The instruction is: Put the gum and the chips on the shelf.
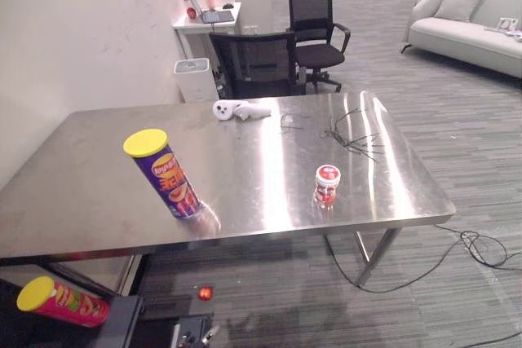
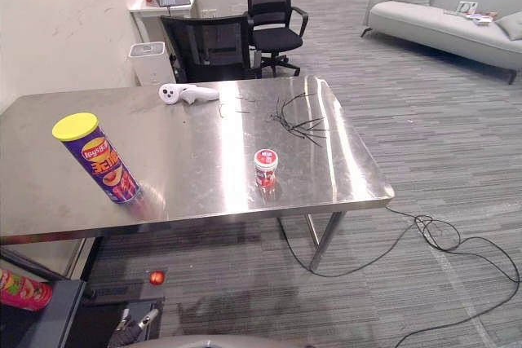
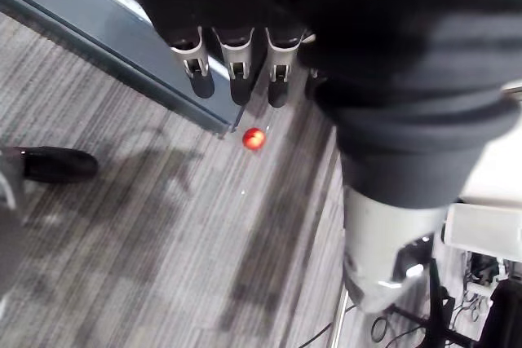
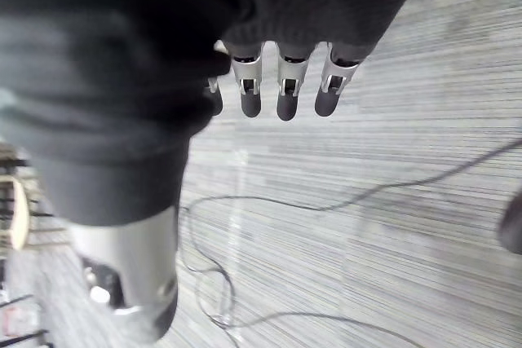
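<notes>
At the lower left of the left eye view, below the table (image 1: 269,165) edge, a red can (image 1: 61,301) with a yellow lid is seen standing upright on a grey shelf (image 1: 122,317). A small red ball (image 1: 205,292) is seen on the carpet (image 1: 457,132) near the shelf. On the left part of the steel table the chips (image 1: 165,173), a purple can with a yellow lid, are seen standing on end, well apart from everything else. At the table's far edge, above centre, a white controller (image 1: 239,109) is laid. Right of centre, near the front edge, the gum (image 1: 327,182), a small red-and-white jar, is stood upright. Black wires (image 1: 352,134) are strewn behind it. Two black chairs (image 1: 281,50) are placed beyond the table, and a pale sofa (image 1: 465,26) is seen at the upper right.

The left hand (image 3: 236,71) is shown in its wrist view hanging over the carpet, fingers straight and holding nothing. The right hand (image 4: 281,87) is likewise shown over carpet, fingers straight and empty.
</notes>
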`<state>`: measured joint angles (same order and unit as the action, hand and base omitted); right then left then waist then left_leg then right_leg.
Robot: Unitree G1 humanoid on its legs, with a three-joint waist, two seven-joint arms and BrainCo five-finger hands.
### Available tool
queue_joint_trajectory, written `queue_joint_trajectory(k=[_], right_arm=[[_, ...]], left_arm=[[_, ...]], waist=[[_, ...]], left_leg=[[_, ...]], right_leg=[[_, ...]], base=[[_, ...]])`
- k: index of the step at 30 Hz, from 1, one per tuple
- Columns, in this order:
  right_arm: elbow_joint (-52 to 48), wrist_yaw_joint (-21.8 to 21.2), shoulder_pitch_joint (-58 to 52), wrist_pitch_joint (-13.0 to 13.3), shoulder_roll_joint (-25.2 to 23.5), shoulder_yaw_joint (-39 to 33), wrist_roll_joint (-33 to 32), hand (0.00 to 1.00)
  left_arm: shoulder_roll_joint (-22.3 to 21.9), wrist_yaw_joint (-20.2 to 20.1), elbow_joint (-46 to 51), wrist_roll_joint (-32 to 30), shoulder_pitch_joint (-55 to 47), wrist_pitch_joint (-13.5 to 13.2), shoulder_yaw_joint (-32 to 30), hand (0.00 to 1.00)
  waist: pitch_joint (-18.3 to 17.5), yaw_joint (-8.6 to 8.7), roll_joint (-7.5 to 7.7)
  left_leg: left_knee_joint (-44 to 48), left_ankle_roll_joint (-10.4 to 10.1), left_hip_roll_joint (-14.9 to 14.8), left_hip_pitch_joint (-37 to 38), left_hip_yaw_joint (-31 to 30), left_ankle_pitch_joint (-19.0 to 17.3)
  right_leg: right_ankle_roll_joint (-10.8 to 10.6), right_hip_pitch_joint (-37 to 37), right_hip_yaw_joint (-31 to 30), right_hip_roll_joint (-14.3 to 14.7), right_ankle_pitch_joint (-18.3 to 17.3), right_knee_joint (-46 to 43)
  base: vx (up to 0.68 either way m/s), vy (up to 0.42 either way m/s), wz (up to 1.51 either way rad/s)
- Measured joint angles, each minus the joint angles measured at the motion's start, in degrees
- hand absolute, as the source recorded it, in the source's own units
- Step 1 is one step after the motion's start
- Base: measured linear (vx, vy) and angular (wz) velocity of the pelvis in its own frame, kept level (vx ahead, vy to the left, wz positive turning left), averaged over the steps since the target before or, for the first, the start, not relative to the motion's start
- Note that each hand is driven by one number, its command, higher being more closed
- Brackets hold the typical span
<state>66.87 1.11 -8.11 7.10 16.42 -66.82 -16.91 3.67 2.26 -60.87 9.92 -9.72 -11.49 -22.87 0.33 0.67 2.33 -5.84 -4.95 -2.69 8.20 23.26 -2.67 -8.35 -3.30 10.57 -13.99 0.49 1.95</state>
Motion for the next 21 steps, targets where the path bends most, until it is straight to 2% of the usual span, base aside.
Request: queue_joint_trajectory(k=[3, 4, 5, 7, 10, 11, 12, 14, 17, 18, 21], right_arm=[[-6.2, 1.6, 0.3, 0.6, 2.0, 2.7, 0.0, 0.00], [-13.9, 2.6, -0.1, 0.8, 2.4, 5.9, 0.1, 0.00], [-16.8, 3.4, -0.2, 1.1, 2.8, 7.8, 0.3, 0.00], [-30.7, 5.9, -0.8, 2.1, 3.5, 13.3, 1.5, 0.00], [-43.7, 7.6, -0.3, 4.2, 5.5, 18.9, 8.2, 0.00], [-45.1, 7.7, 0.1, 4.6, 6.1, 20.0, 9.4, 0.00], [-47.9, 7.2, 1.1, 5.5, 7.4, 22.8, 12.1, 0.00], [-50.6, 6.4, 1.5, 5.9, 8.5, 26.1, 12.6, 0.00], [-55.0, 1.9, 1.8, 6.7, 11.1, 32.6, 12.5, 0.00], [-56.6, -0.4, 1.8, 7.4, 12.5, 35.0, 12.5, 0.00], [-59.9, -3.8, 1.7, 8.4, 14.0, 38.3, 12.4, 0.00]], left_arm=[[0.2, 0.3, 0.2, 0.0, -1.2, -0.5, 0.1, 0.00], [0.2, 0.6, 0.4, 0.1, -1.4, -0.6, 0.5, 0.00], [0.2, 0.9, 0.4, 0.2, -1.5, -0.8, 0.8, 0.00], [0.5, 1.9, 1.1, 0.5, -1.7, -2.5, 2.3, 0.00], [1.3, 1.1, 2.1, 3.1, -2.2, -3.1, 4.4, 0.00], [1.5, 0.7, 2.1, 3.6, -2.2, -3.1, 5.0, 0.00], [2.0, -0.7, 2.1, 5.3, -2.9, -3.0, 6.6, 0.00], [2.8, -2.1, 1.8, 6.1, -3.6, -3.0, 8.9, 0.00], [4.0, -6.6, 0.4, 12.0, -4.8, -1.8, 13.2, 0.00], [4.3, -8.8, -0.4, 13.1, -5.3, -1.3, 15.0, 0.00], [4.4, -11.2, -0.8, 14.2, -6.0, -0.7, 18.1, 0.00]], waist=[[-0.4, 0.97, 0.44], [-0.6, 0.93, 0.61], [-0.7, 0.94, 0.67], [-1.1, 1.06, 0.78], [-2.6, 1.00, 0.96], [-2.6, 1.00, 1.00], [-2.8, 1.01, 1.07], [-2.8, 0.88, 1.10], [-2.9, 0.89, 0.84], [-2.9, 0.98, 0.82], [-2.8, 0.95, 0.65]], left_leg=[[0.0, 0.0, -0.2, 0.0, 0.4, 0.0], [0.0, -0.1, -0.2, 0.0, 1.1, -0.1], [0.0, -0.1, -0.2, -0.1, 1.3, -0.1], [0.1, -0.2, -0.2, -0.2, 1.3, -0.1], [0.4, 0.1, -0.1, -1.2, 1.1, 0.1], [0.4, 0.1, -0.1, -1.2, 1.1, 0.1], [0.4, 0.1, -0.1, -1.1, 0.9, 0.0], [0.4, 0.0, -0.1, -1.2, 0.5, 0.0], [0.4, 0.1, -0.1, -1.5, -0.4, -0.3], [0.7, 0.2, -0.2, -1.5, -0.4, -0.6], [4.5, 0.1, -0.8, -2.9, -0.4, -2.8]], right_leg=[[0.1, 0.2, -0.3, 0.2, -0.1, 0.1], [0.2, 0.8, -1.0, 0.3, -0.1, 0.2], [0.2, 1.0, -1.2, 0.4, -0.1, 0.1], [0.2, 1.2, -1.3, 0.4, -0.1, 0.2], [-0.1, 2.3, -1.3, 0.4, 0.1, 0.1], [-0.1, 2.3, -1.3, 0.4, 0.1, 0.1], [-0.1, 2.3, -1.4, 0.4, 0.1, 0.1], [-0.1, 2.5, -1.5, 0.5, 0.1, 0.1], [-0.1, 3.2, -1.7, 0.6, 0.1, -0.1], [-0.1, 3.2, -1.8, 0.6, 0.2, -0.2], [-0.2, 3.2, -1.9, 0.5, 0.2, -0.4]], base=[[-0.02, -0.032, -0.10], [-0.02, -0.020, -0.20], [-0.01, -0.022, -0.19], [0.00, -0.009, -0.04], [0.02, -0.013, 0.01], [0.04, -0.027, -0.01], [0.04, -0.024, -0.03], [0.03, -0.026, -0.05], [0.03, -0.039, -0.07], [0.01, -0.026, -0.05], [0.00, -0.031, -0.06]])
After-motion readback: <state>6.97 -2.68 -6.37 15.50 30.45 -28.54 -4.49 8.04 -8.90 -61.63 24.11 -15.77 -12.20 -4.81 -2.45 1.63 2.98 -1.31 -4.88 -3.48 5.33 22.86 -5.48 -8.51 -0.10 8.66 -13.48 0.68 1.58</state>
